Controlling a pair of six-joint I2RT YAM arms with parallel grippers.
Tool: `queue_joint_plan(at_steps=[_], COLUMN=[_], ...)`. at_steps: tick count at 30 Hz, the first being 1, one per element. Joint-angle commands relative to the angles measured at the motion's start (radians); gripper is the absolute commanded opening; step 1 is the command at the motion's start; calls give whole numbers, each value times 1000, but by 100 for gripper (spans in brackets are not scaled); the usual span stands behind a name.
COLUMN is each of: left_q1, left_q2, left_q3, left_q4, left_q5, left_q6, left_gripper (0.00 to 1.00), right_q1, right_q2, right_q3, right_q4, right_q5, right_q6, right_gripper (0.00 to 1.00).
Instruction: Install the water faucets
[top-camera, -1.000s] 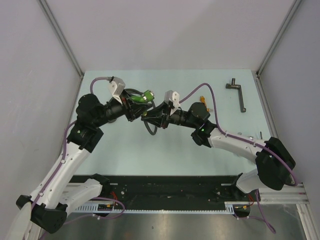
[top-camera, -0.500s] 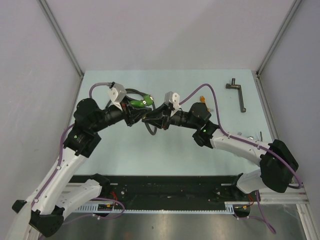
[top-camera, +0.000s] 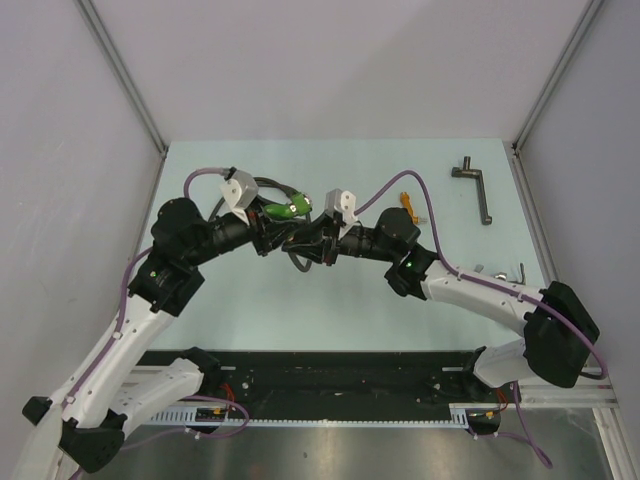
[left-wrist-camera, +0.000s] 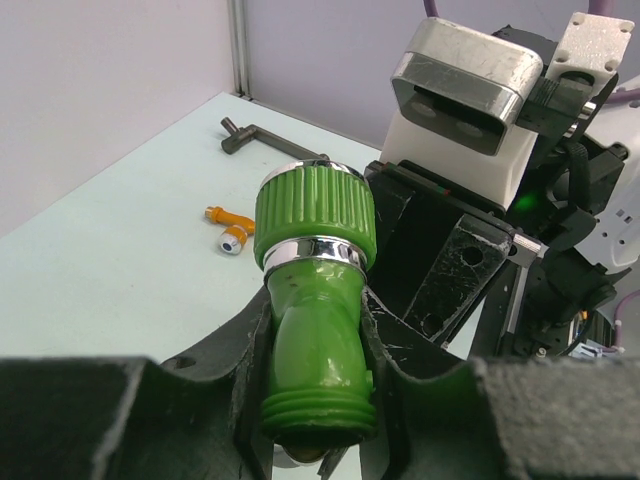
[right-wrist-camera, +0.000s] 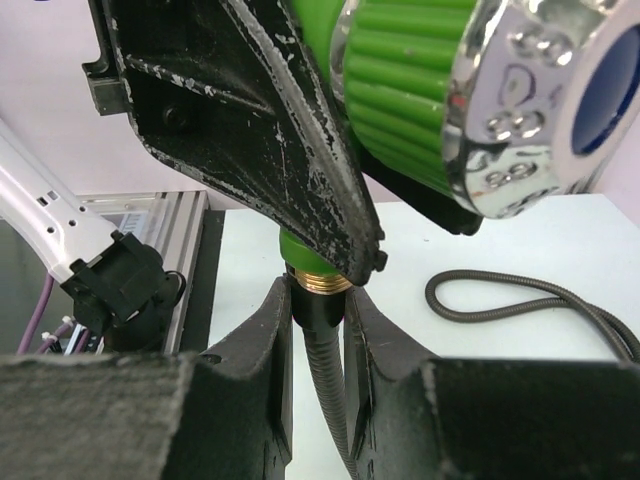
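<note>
My left gripper (top-camera: 268, 222) (left-wrist-camera: 318, 370) is shut on the green water faucet (top-camera: 282, 208) (left-wrist-camera: 315, 290), gripping its body below the ribbed collar and silver ring. The faucet's brass thread points down at the black end nut (right-wrist-camera: 317, 305) of the hose (right-wrist-camera: 520, 295). My right gripper (top-camera: 300, 240) (right-wrist-camera: 318, 335) is shut on that nut, right under the thread; the two touch or nearly touch. The green faucet (right-wrist-camera: 400, 100) fills the top of the right wrist view. The orange water faucet (top-camera: 407, 203) (left-wrist-camera: 228, 222) lies loose on the table behind the right arm.
A dark metal L-shaped handle (top-camera: 474, 185) (left-wrist-camera: 262, 137) lies at the back right of the table. The hose (top-camera: 262, 184) loops on the table behind and under both grippers. Grey walls close in the table on three sides. A black rail runs along the near edge.
Both grippers have closed in on each other at mid-table. The green faucet has tilted and now sits right at the hose end held by the right gripper. Neither grip has changed.
</note>
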Motion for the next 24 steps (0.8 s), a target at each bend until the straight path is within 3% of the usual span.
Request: queue_joint_plan(at_steps=[1, 24], left_q1=[-13, -30], left_q2=[-1, -2], left_q3=[12, 9], left_q4=[20, 14], left_q5=[8, -5], left_q6=[63, 78], left_gripper=[4, 4], right_q1=[6, -6], right_q2=[-48, -92], right_q3=[16, -34], right_q4=[21, 67], right_q5=[7, 27], right_q6=[-41, -19], right_gripper=[8, 6])
